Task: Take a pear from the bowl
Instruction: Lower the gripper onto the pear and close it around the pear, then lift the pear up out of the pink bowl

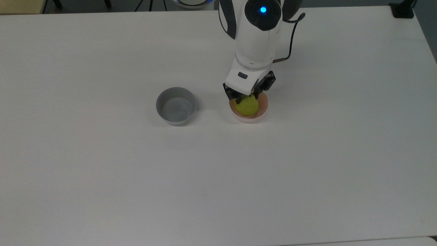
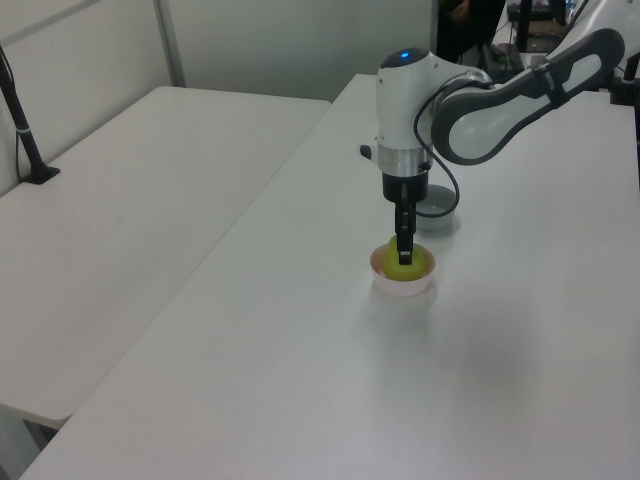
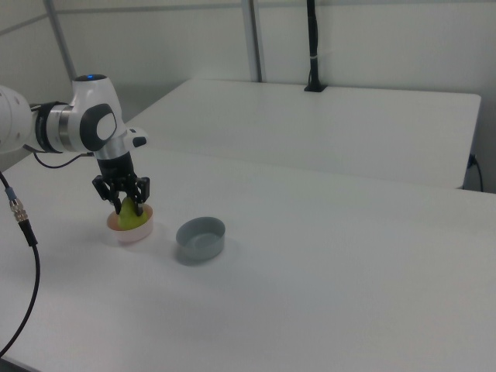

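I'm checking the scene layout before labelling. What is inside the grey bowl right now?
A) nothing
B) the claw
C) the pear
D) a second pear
A: the grey bowl shows only its bare inside, while the pear sits in the pink bowl with the claw down around it.

We see a white table (image 1: 102, 177) carrying two bowls near each other: a grey bowl (image 1: 176, 105), seemingly empty, and a pink bowl (image 1: 261, 114).
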